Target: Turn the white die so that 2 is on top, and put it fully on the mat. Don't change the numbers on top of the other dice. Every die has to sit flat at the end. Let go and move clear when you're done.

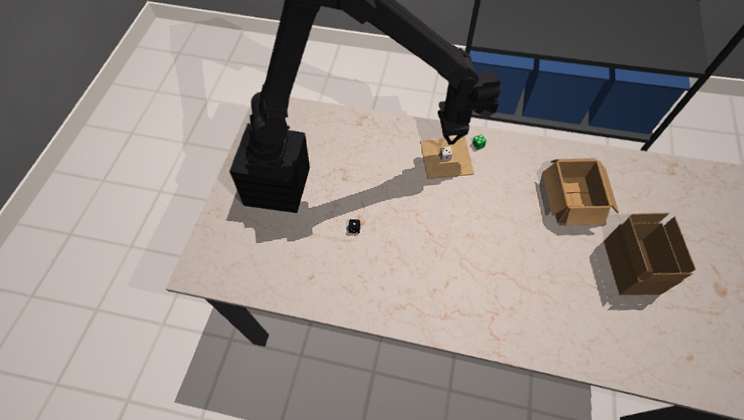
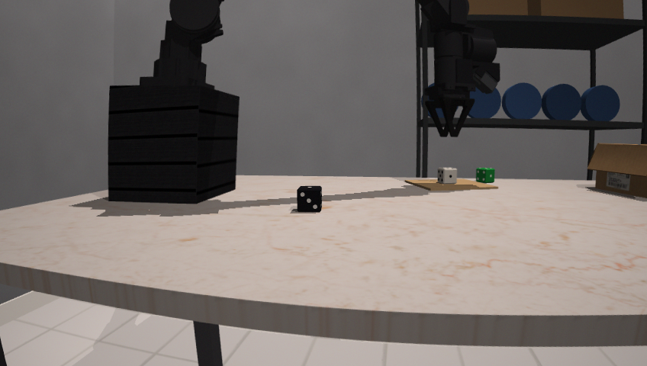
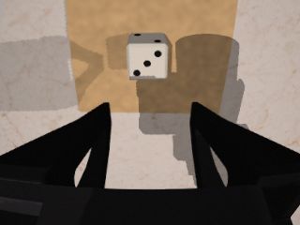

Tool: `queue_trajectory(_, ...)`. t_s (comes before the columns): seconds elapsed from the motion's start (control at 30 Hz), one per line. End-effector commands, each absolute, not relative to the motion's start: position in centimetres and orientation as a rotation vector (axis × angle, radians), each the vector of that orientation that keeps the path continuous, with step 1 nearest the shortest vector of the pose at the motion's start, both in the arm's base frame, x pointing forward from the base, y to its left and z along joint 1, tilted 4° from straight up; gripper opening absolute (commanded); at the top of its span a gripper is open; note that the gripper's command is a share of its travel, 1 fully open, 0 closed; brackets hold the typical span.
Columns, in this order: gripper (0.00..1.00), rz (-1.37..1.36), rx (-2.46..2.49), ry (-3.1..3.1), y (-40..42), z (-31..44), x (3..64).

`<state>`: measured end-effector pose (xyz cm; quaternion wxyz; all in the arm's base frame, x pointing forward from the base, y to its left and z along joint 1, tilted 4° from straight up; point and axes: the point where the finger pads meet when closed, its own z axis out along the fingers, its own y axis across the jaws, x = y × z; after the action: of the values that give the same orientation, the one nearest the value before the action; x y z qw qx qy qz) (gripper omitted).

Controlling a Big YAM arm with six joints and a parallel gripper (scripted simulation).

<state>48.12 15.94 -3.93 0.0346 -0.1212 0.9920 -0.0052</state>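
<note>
the mat (image 1: 461, 165) serves as the landmark here. going left to right across the tabletop (image 1: 416, 264): the arm's black base block (image 1: 269, 174) stands well to the left of the mat, the black die (image 1: 353, 226) lies between that block and the mat but nearer the front edge, the white die (image 1: 446, 153) sits flat on the mat with all of its base inside the mat's border, the green die (image 1: 479, 141) rests just off the mat's right edge, and the cardboard boxes (image 1: 578, 191) stand well to the right of the mat.

the pincer (image 2: 448, 132) hangs above the mat, apart from the white die, its jaws drawn in to a middling gap with nothing between them.

the white die looks like a small rigid cube, light and likely smooth, so it could slip or tip if pinched at a corner. the sound hold would be on two opposite flat faces, squarely at their centres. the number that faces up is three.

count: three dice, one mat, two boxes.
</note>
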Motion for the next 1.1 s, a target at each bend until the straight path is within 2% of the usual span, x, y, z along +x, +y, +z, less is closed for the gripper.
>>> queue_trajectory(0.0, 0.45, -0.013, -0.382, 3.036, 16.9, -4.0, 48.4)
queue_trajectory(1.07, 0.45, -0.019, -0.388, 3.051, 16.7, -7.5, 48.0)
